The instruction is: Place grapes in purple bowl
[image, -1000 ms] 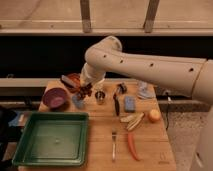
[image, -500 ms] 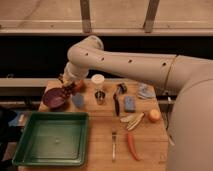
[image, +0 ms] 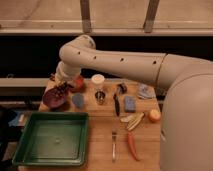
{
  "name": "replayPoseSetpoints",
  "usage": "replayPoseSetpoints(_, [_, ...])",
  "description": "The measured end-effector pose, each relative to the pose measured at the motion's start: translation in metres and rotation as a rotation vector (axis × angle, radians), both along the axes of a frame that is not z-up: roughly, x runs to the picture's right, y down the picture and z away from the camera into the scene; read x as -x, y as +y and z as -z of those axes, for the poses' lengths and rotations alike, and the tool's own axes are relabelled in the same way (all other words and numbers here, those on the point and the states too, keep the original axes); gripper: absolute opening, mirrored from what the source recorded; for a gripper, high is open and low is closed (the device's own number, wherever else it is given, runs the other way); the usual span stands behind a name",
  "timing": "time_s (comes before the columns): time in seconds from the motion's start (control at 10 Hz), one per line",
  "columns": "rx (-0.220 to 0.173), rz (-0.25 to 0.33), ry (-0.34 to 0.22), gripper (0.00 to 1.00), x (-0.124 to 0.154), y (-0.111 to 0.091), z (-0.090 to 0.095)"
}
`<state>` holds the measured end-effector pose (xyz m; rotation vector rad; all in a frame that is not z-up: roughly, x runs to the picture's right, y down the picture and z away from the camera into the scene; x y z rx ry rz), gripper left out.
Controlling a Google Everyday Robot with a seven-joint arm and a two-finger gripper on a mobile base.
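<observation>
Over on the left side of the frame, just above the green tray (image: 50,141), sits the purple bowl (image: 48,102), and my gripper (image: 62,88) hangs right over it at the end of the big white arm (image: 115,62). The grapes (image: 60,93) look like a dark bumpy clump right under the gripper, at the top of the bowl or just inside it. I cannot tell if they touch the bowl yet. The gripper is pinching the grapes, though it all looks like one dark blob. I think the job is almost done. To do this step well, I want the gripper over the middle of the bowl, then go down slow and let go only when the grapes are low inside. I must not bump the orange bowl (image: 78,83) just up and to the right, or tip the purple bowl.
</observation>
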<state>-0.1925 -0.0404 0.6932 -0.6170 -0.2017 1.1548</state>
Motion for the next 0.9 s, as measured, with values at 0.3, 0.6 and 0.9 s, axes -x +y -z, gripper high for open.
replayPoseSetpoints(0.3, [0.005, -0.011, -0.009, 0.0, 0.002, 0.001, -0.001])
replayPoseSetpoints(0.6, [0.048, -0.028, -0.054, 0.0, 0.022, 0.016, -0.031])
replayPoseSetpoints(0.9, [0.098, -0.042, -0.093, 0.0, 0.038, 0.03, -0.062])
